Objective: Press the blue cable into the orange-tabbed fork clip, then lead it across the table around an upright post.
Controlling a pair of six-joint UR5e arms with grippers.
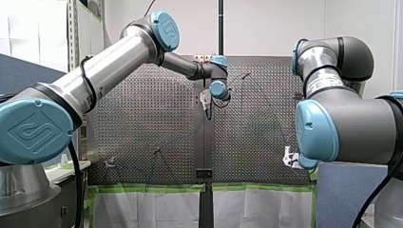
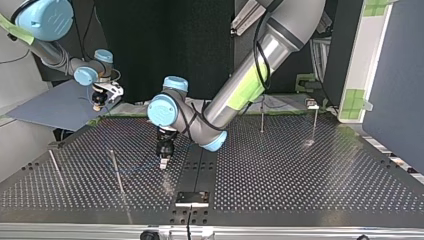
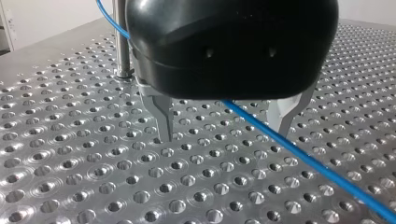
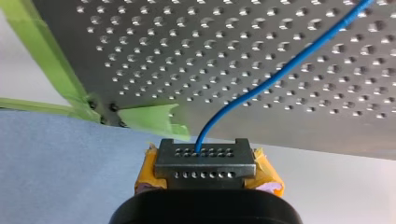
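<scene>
Partly behind left pincer [image 3: 225,134], blue cable [image 3: 317,165].

In the top view, the left jaws hang over the tabletop [image 2: 300,170] just left of centre, with a post [image 2: 116,172] at their left. The cable [image 3: 303,161] passes between them, touching neither, and its end sits pinched in the right jaws, off the tabletop's far left corner.

Looking from behind and above over the perforated table [image 1: 142,118]; facing back from across it, high, sharing that table; peering close from each wrist, catching the blue cable [image 3: 327,171] in both.
</scene>
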